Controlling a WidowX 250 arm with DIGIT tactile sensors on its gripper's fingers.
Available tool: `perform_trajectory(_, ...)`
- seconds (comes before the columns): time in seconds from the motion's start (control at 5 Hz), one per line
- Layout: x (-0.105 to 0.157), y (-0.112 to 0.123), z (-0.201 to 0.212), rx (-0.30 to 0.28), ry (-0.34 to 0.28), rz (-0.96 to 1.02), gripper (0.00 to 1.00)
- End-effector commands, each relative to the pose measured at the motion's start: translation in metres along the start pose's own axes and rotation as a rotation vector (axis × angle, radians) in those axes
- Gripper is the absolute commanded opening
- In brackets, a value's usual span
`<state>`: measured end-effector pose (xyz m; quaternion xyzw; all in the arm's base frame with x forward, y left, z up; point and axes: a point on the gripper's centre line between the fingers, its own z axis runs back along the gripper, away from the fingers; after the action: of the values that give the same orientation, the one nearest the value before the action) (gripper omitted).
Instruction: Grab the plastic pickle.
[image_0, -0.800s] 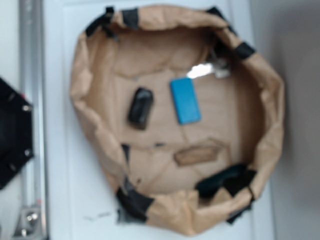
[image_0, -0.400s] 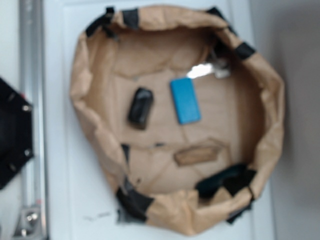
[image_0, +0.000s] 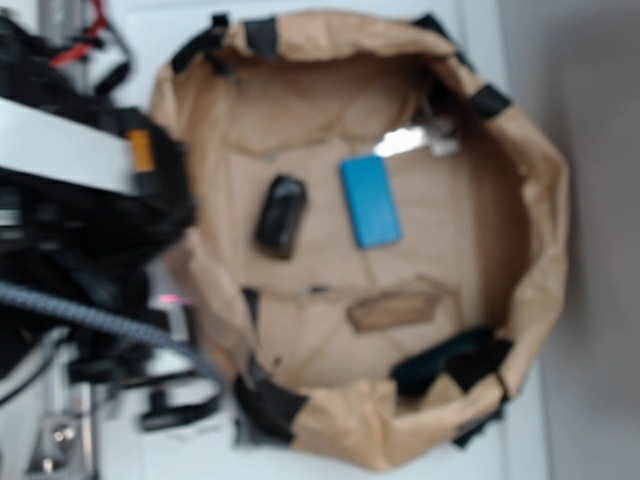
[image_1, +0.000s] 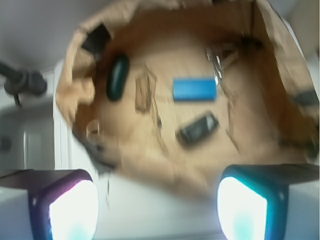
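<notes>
The plastic pickle (image_1: 117, 76), dark green and glossy, lies at the far left inside the brown paper bag (image_1: 260, 100). In the exterior view it (image_0: 445, 358) is a dark shape by the bag's near right wall. My gripper (image_1: 157, 210) is open and empty, with its two lit fingertips (image_1: 70, 210) wide apart. It is outside the bag, over the white table in front of the bag's rim, well short of the pickle. In the exterior view only my blurred arm (image_0: 90, 200) shows, left of the bag.
Also in the bag are a blue slab (image_0: 371, 200), a stubby black block (image_0: 281, 215), a brown cardboard piece (image_0: 400, 308) and a shiny metal bit (image_0: 415, 140). The bag's crumpled wall (image_0: 165, 150) stands between my arm and these things.
My arm has come into the exterior view from the left and now covers the table left of the bag. The things in the bag have not moved.
</notes>
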<state>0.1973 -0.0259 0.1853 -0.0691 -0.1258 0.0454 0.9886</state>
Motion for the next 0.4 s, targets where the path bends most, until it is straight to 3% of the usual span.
perform_trajectory(0.0,0.058,0.002,-0.059,0.045,-0.012,-0.105,1.0)
perform_trajectory(0.2,0.072,0.004,-0.057,0.039,-0.053,-0.126,1.0)
